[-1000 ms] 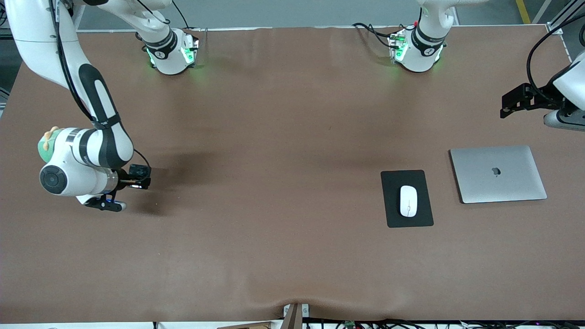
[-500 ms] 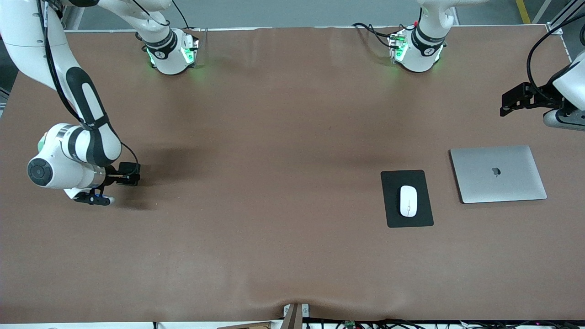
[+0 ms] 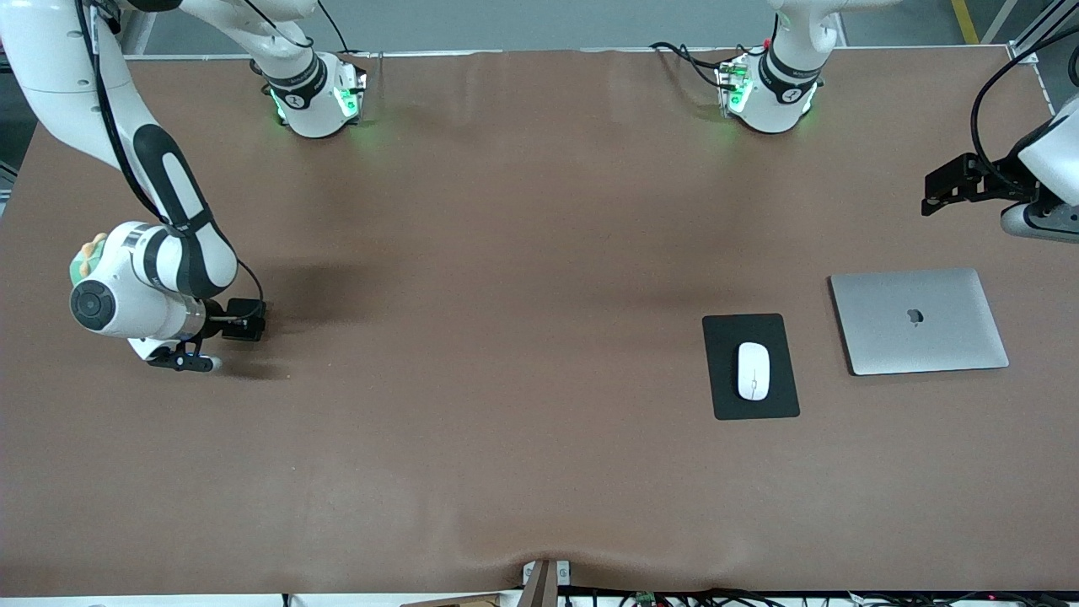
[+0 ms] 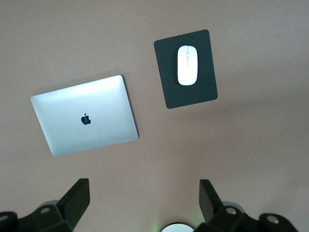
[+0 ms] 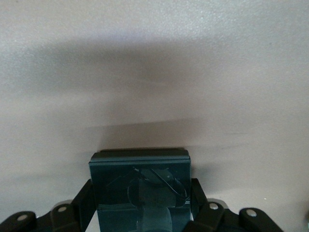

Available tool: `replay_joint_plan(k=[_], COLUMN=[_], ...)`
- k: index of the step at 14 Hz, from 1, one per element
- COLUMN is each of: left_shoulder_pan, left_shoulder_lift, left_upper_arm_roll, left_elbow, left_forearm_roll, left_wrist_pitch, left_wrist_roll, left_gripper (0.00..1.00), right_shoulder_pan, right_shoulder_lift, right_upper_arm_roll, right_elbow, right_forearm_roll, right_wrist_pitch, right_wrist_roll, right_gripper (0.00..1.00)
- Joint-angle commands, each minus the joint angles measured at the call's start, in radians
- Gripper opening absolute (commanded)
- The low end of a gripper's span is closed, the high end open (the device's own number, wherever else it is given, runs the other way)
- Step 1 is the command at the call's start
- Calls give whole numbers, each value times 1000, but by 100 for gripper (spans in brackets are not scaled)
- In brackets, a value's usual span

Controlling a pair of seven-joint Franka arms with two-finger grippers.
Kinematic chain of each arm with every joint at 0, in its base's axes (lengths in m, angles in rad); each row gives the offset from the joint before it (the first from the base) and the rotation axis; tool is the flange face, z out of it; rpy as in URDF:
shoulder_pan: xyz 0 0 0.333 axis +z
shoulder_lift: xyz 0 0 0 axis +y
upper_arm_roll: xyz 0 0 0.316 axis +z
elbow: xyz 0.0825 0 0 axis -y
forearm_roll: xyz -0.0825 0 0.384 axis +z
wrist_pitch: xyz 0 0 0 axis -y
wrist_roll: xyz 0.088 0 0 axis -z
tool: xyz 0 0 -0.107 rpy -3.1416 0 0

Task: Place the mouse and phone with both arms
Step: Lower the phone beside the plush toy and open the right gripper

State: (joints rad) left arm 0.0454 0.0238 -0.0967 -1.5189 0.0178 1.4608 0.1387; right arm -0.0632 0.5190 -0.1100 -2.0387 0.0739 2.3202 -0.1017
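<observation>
Right gripper [image 3: 221, 333] shifted, clamping phone [image 5: 140, 186], left gripper [image 4: 145, 205] spread wide (empty), waiting

From high across the table [image 3: 523, 472] we look down at both arm bases. Our left wrist camera hangs well above the laptop [image 4: 84, 115] and looks straight down on it and the mouse [image 4: 187, 65] beside it, both of which the front view shares. Our right wrist camera sits close over bare tabletop, away from the laptop.
</observation>
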Motion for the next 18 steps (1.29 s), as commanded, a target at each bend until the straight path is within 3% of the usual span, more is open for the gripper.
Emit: replay_joint_plan(k=[1, 7, 12, 15, 18], left_shoulder_pan=[-2, 2, 4, 4, 5], left_shoulder_lift=[1, 1, -5, -7, -5], left_upper_arm_roll=[-9, -9, -9, -9, -8], left_elbow=[14, 14, 16, 20, 20], left_forearm_roll=[5, 4, 4, 4, 4], left_wrist_pitch=[-13, -13, -14, -13, -13], left_wrist_roll=[-13, -13, -8, -10, -11], left_gripper=[100, 100, 100, 100, 100], right_shoulder_pan=[-37, -24, -4, -18, -21], right_shoulder_lift=[-24, -28, -27, -37, -33], right_upper_arm_roll=[16, 21, 23, 23, 21], right_elbow=[-20, 58, 247, 317, 547], right_forearm_roll=[-19, -17, -20, -16, -16], right_wrist_pitch=[1, -21, -292, -323, -564], right_wrist_roll=[-16, -15, -15, -18, -23], right_gripper=[99, 100, 100, 100, 100])
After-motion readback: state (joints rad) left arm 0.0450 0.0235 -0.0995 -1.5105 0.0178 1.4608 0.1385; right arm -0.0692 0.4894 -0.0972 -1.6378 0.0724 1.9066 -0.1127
